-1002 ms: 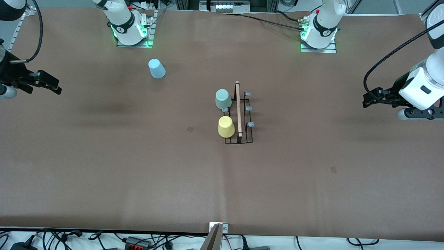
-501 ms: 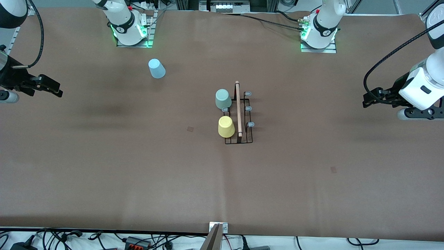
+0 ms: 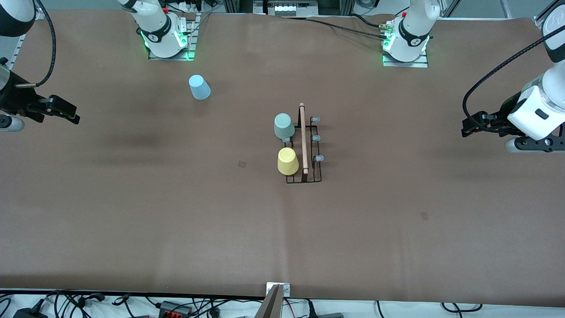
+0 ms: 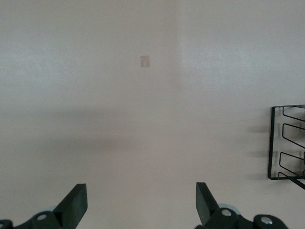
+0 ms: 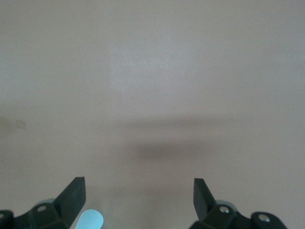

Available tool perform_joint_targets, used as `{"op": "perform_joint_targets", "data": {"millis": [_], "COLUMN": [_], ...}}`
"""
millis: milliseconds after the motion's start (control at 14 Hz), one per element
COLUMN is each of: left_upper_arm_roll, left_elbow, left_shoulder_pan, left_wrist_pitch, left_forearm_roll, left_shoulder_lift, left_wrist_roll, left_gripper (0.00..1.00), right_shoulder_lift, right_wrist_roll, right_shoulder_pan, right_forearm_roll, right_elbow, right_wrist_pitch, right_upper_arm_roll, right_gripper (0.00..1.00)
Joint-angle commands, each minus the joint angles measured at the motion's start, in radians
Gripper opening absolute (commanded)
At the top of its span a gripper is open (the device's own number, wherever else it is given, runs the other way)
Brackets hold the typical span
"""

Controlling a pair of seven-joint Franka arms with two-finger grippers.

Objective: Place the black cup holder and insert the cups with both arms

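The black cup holder [image 3: 309,150] stands mid-table, its wooden rod handle on top; part of its wire base [image 4: 286,143] shows in the left wrist view. A pale green cup [image 3: 284,126] and a yellow cup [image 3: 288,160] sit upside down on its prongs, on the side toward the right arm's end. A light blue cup [image 3: 199,87] stands alone near the right arm's base, and its edge [image 5: 90,220] shows in the right wrist view. My right gripper [image 3: 70,114] [image 5: 138,195] hangs open and empty over the table's right-arm end. My left gripper [image 3: 468,128] [image 4: 141,200] hangs open and empty over the other end.
Both arm bases [image 3: 165,37] [image 3: 406,44] stand at the table's edge farthest from the front camera. Small tape marks [image 3: 242,164] [image 3: 424,215] lie on the brown table cover. A metal bracket [image 3: 277,293] and cables sit at the nearest edge.
The right gripper has barely moved. The left arm, the holder and the cups have not moved.
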Motion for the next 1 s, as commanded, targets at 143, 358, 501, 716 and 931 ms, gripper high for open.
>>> {"op": "perform_joint_targets", "data": {"millis": [143, 358, 501, 716, 931], "left_upper_arm_roll": [0.012, 0.012, 0.012, 0.012, 0.012], "left_elbow": [0.016, 0.016, 0.016, 0.016, 0.016], "left_shoulder_pan": [-0.011, -0.011, -0.011, -0.011, -0.013], "left_wrist_pitch": [-0.02, -0.02, -0.02, -0.02, -0.02], "left_forearm_roll": [-0.015, -0.015, -0.015, -0.015, -0.016], "left_shoulder_lift": [-0.001, -0.001, -0.001, -0.001, -0.001], "left_wrist_roll": [-0.005, -0.005, -0.006, -0.006, -0.005], "left_gripper": [1.0, 1.0, 1.0, 1.0, 1.0], "right_shoulder_lift": [0.003, 0.003, 0.001, -0.012, -0.028], "right_wrist_roll": [-0.002, -0.005, -0.002, -0.016, -0.002], "right_shoulder_pan": [-0.011, -0.009, -0.008, -0.005, -0.001], "right_forearm_roll": [-0.012, -0.012, -0.012, -0.012, -0.012], "right_elbow": [0.007, 0.007, 0.007, 0.008, 0.008], "right_wrist_pitch": [0.004, 0.001, -0.004, -0.016, -0.069], "right_upper_arm_roll": [0.008, 0.008, 0.008, 0.008, 0.009], "right_gripper": [1.0, 1.0, 1.0, 1.0, 1.0]}}
